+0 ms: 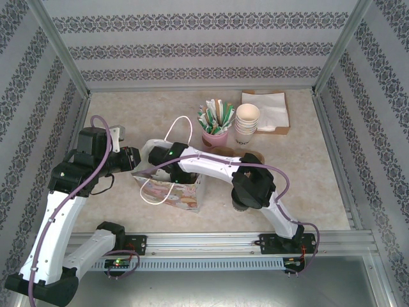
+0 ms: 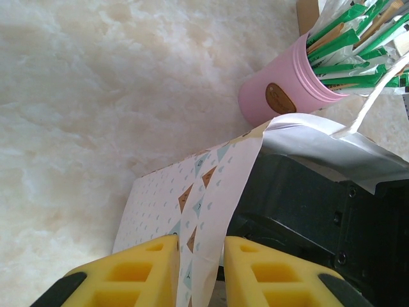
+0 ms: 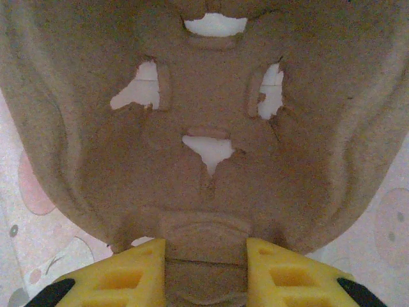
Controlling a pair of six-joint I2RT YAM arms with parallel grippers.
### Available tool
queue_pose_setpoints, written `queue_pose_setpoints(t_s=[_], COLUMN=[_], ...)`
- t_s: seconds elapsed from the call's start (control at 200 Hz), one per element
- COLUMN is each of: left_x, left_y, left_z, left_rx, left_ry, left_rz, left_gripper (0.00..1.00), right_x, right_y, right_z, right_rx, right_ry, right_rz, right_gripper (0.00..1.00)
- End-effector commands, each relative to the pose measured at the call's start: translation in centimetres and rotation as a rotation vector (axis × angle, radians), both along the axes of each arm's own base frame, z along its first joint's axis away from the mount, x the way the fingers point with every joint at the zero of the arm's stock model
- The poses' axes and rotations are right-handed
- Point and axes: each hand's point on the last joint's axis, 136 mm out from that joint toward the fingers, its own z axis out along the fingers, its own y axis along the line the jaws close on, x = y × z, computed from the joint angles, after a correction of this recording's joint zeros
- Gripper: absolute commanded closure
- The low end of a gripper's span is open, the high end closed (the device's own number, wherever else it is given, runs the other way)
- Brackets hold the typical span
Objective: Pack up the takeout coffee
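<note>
A patterned paper bag (image 1: pixel 174 192) with white cord handles stands at the table's near middle. My left gripper (image 1: pixel 135 160) is at its left rim; in the left wrist view the yellow fingers (image 2: pixel 201 246) are shut on the bag's folded wall (image 2: pixel 214 185). My right gripper (image 1: pixel 152 155) reaches into the bag's mouth from the right. In the right wrist view its fingers are spread on either side of a raised tab of a brown pulp cup carrier (image 3: pixel 204 147), with the bag's pale patterned inside (image 3: pixel 25 224) round it. The takeout coffee is hidden.
A pink tumbler (image 1: pixel 215 136) (image 2: pixel 281 96) of green-wrapped sticks stands just behind the bag. A stack of lidless cream cups (image 1: pixel 247 121) and white napkins (image 1: pixel 265 103) sit further back right. Metal-framed walls close in the table.
</note>
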Motion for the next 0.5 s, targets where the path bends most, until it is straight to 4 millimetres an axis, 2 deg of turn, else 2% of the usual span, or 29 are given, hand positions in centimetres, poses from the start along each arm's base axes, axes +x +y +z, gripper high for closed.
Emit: queue_pose_setpoints(t_s=[0.0,0.145,0.235,0.375,0.495], left_x=[0.4,0.3,0.2,0.1,0.0], left_y=[0.0,0.0,0.1,0.1,0.1], left_z=[0.4,0.3,0.4,0.6,0.6], left_rx=[-0.023,-0.022,-0.020,-0.022,-0.025], left_ry=[-0.025,-0.021,-0.026,-0.032,-0.030], left_rz=[0.013,0.015,0.016,0.020,0.021], left_gripper=[0.75,0.75,0.75,0.75,0.75], right_x=[-1.1,-0.7,-0.7,-0.3,0.0], right_y=[-0.1,0.6,1.5,2.7,3.0], right_z=[-4.2,-2.7,-1.2,1.0,2.4], right_rx=[-0.057,-0.006,0.046,0.116,0.139], right_ry=[0.024,0.002,0.001,-0.021,-0.041], right_rz=[0.021,0.012,0.006,-0.001,-0.002], right_gripper=[0.66,0.56,0.46,0.36,0.35])
